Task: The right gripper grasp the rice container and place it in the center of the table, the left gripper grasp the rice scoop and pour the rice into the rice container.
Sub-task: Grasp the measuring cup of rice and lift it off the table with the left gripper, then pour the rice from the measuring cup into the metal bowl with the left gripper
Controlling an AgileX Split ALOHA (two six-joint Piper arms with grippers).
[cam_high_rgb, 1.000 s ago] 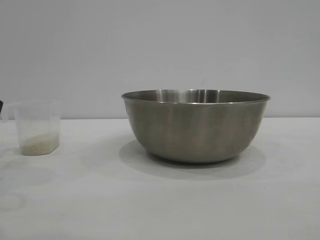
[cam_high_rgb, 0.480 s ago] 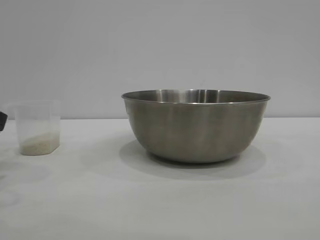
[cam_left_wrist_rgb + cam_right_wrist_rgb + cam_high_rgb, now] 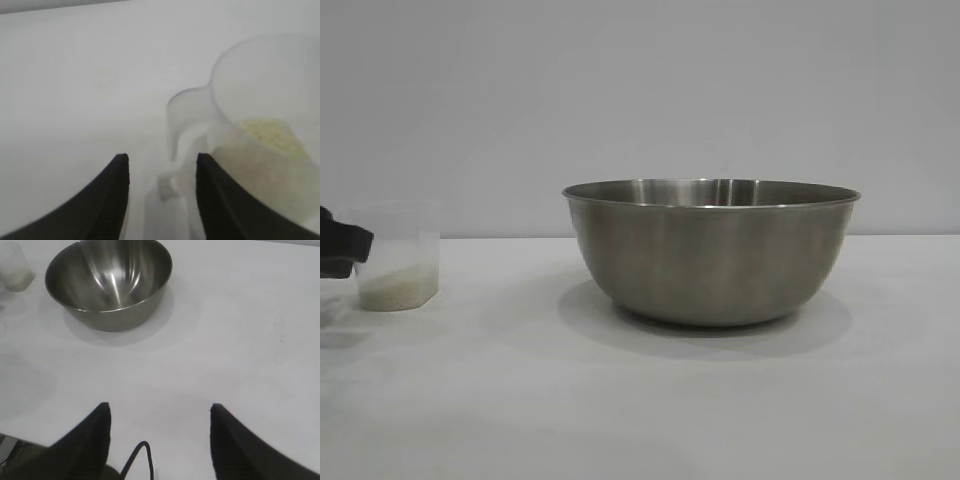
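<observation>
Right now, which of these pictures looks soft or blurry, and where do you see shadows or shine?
Left wrist view: the rice scoop is close and blurred, as are the left gripper fingers. Exterior view: sharp, a soft shadow on the table around the rice container. Right wrist view: bright glare streaks inside the container.

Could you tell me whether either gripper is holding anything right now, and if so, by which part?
Nothing is held. The left gripper is open beside the rice scoop's handle; the right gripper is open over bare table.

Steel-grey rice container; frosted rice scoop; white table.
</observation>
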